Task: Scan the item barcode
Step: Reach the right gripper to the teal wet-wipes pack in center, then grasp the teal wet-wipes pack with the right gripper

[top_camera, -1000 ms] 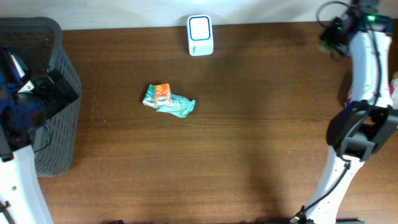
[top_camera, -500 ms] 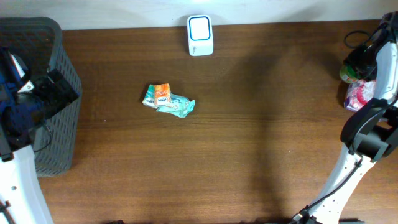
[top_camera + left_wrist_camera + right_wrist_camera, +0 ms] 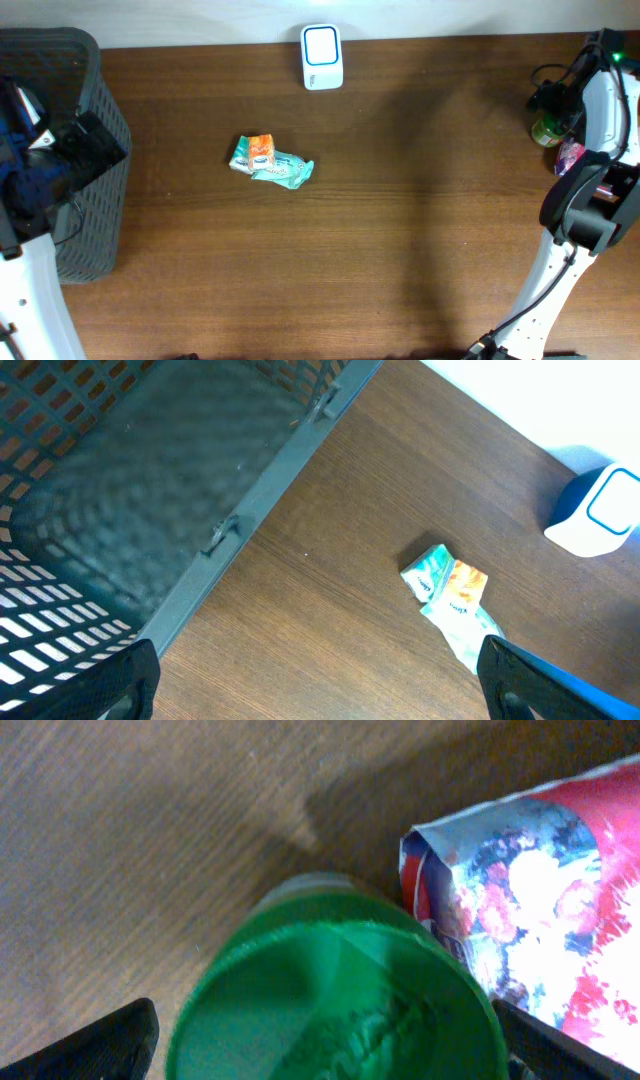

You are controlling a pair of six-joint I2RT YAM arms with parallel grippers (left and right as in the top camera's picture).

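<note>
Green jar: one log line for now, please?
right gripper: open over green jar | left gripper: open near basket | snack packet: on table

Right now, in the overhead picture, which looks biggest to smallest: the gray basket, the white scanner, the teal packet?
1. gray basket, by far the largest.
2. teal packet and white scanner look about alike; I can't rank them.

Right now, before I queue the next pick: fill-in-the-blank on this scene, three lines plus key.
The round jar lid under the right claw is ___ in colour.
The dark grey mesh basket stands at the ___ end of the brown wooden table.
The teal and orange snack packet is touched by ___ claw.
Missing words: green; left; neither.
</note>
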